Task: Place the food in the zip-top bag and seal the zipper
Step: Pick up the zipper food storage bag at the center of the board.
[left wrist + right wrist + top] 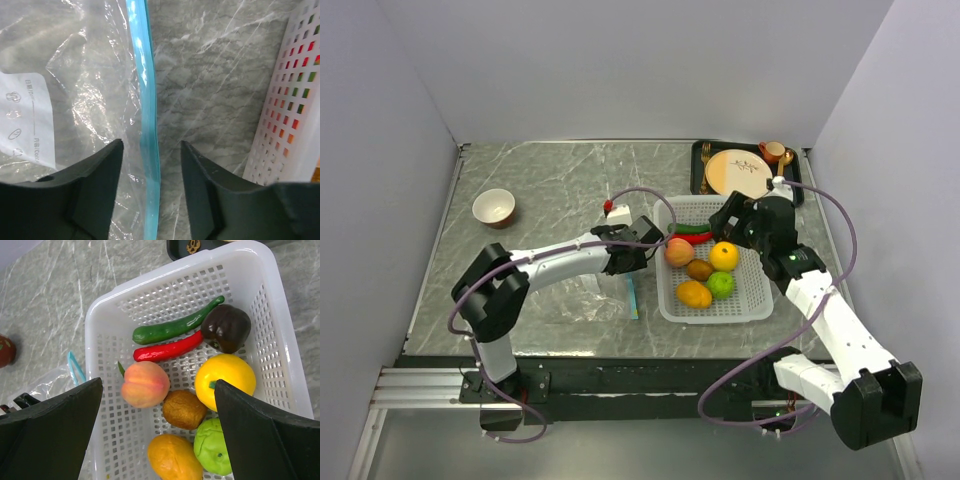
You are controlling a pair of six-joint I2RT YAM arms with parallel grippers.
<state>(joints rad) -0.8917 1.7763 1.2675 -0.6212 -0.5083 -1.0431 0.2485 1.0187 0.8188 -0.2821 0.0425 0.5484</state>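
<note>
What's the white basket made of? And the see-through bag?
The basket looks like hard white plastic: glossy rim, moulded grid of holes. The bag seems thin clear plastic film, shiny and crinkled, with a teal zipper strip.

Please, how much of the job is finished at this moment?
Nothing is done yet: all the food lies in the basket. In hand: the open left gripper straddles the zipper of the bag; the open right gripper hovers over the basket. Left: bagging everything, then sealing.

food (145,384): in basket (100,325) | zip-top bag (75,75): flat beside basket | zipper (147,125): teal strip
</note>
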